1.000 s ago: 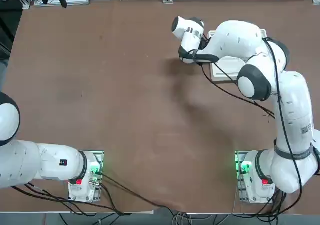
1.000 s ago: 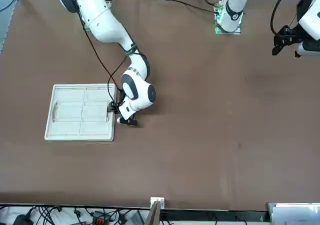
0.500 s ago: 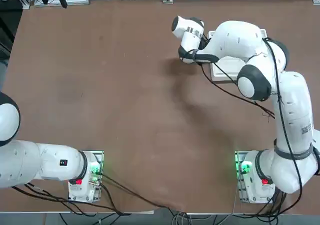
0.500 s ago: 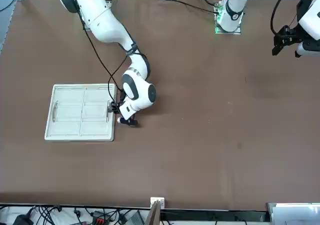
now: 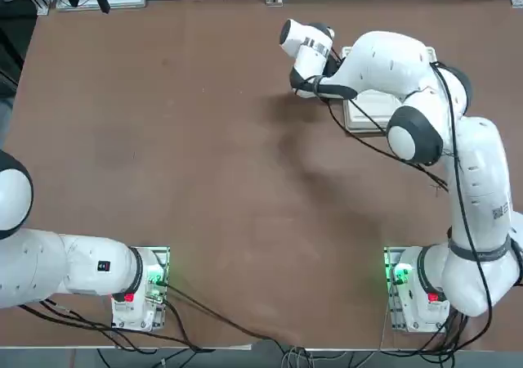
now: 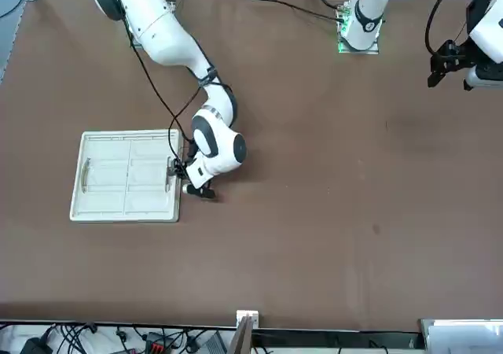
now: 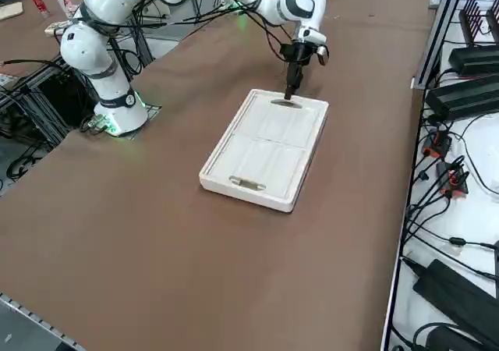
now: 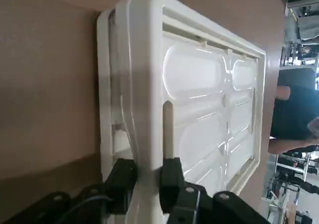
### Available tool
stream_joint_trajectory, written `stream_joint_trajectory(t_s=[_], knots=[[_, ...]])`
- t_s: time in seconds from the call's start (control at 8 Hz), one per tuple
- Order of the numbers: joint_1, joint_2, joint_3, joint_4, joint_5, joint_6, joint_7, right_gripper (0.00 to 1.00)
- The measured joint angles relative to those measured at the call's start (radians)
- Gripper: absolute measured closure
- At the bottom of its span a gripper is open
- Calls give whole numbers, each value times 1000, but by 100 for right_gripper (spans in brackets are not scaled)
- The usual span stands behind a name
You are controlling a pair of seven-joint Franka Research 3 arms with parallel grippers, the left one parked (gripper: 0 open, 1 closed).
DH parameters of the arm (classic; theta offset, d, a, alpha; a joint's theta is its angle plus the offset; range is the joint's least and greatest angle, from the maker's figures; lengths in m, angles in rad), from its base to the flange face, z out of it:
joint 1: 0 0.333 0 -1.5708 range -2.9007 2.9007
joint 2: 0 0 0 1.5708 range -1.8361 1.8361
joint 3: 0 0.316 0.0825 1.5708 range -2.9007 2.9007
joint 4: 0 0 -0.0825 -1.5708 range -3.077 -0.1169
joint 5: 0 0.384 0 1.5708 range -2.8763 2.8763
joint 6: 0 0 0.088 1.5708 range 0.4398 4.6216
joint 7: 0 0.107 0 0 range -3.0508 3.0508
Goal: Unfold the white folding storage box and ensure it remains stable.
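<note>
Right wrist view: right gripper (image 8: 147,184) clamped across near short-end rim of flat white folding storage box (image 8: 199,109), long axis running away.

Top cam: overhead, looking down, arm bases at the near edge, white folding storage box (image 5: 372,110) far right, mostly under the arm. Front cam: across the table (image 6: 330,212), facing the robot, box left. Right side cam: raised, diagonal, box mid-frame. Wrist cam: close on the box rim at the right gripper (image 8: 147,184). All four share the box.
</note>
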Motion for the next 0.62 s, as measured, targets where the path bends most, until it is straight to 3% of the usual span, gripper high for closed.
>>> stream_joint_trajectory(t_s=[0.62], knots=[[30,0,-16,28,-12,-61,30,70]])
